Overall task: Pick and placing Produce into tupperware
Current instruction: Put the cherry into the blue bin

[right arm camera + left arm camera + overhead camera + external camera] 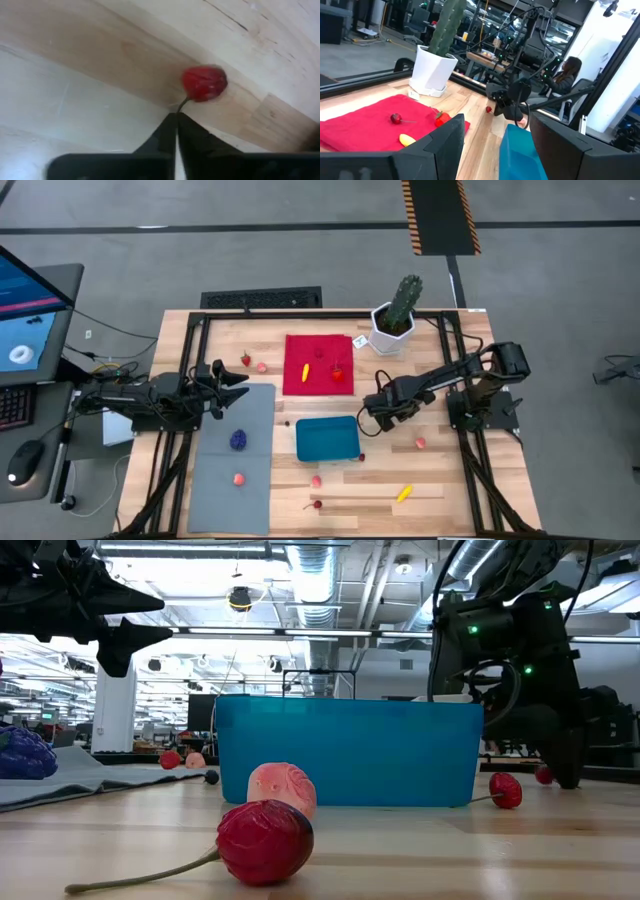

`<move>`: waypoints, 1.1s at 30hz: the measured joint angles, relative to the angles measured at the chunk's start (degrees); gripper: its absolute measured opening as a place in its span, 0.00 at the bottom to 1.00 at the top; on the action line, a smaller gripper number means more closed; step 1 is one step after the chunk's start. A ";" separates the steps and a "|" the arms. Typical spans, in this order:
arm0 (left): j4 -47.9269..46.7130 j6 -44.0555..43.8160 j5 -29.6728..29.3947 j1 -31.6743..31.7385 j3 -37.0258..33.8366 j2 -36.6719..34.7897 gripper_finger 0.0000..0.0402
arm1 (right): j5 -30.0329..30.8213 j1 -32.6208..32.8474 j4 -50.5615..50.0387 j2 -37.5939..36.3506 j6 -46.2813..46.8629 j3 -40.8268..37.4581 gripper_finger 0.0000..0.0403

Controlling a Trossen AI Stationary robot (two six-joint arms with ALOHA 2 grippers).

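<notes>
The right gripper [176,119] is pinching its two dark fingers together on the thin stem of a red cherry [204,83], which is hanging just past the fingertips over bare wood. In the high view this gripper [372,412] is hovering just beside the far right corner of the teal tupperware [327,438], to the right of it and the red cloth [318,364].

The left gripper [232,385] is waiting over the far edge of the grey mat [236,471], its fingers standing wide apart and holding nothing.

The tupperware is sitting near the middle of the table [440,500] and looking empty from above. Produce is lying scattered all around it: a dark blue-purple cluster [239,440] and a pink piece [239,478] on the mat, a yellow piece [305,371] and a strawberry [338,374] on the cloth, a pink piece [420,443] to the right, and a yellow banana-like piece [404,493] near the front edge.

In the low view a stemmed cherry [265,840] and a pink piece [282,789] are lying in front of the container's wall [350,752], partly blocking it. A cactus in a white pot [395,320] is standing at the far side, just beside the cloth's corner.
</notes>
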 joint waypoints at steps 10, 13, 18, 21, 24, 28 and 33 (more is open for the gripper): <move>0.04 0.02 -0.10 -0.01 0.00 0.00 0.53 | 3.37 0.87 1.70 -5.14 -0.83 -0.30 0.03; 0.55 0.03 -0.26 -0.01 0.01 0.01 0.54 | 5.63 1.49 4.28 -8.05 -1.72 0.15 0.03; 1.36 0.04 -0.32 0.00 0.00 0.01 0.54 | 13.09 3.77 11.49 -13.01 -8.15 1.41 0.03; 1.62 -0.26 -0.68 0.01 0.01 0.01 0.54 | 18.55 5.31 18.23 -15.45 -13.52 1.45 0.03; 1.60 -1.72 -1.10 0.01 0.00 0.00 0.54 | 23.98 6.97 23.48 -16.79 -19.83 1.45 0.03; 1.32 -4.11 -2.00 0.01 0.00 0.01 0.54 | 29.76 10.29 30.08 -16.40 -30.01 1.44 0.03; 3.26 0.40 -3.40 0.01 0.00 0.00 0.54 | 27.04 14.61 45.22 -14.84 -41.07 0.29 0.03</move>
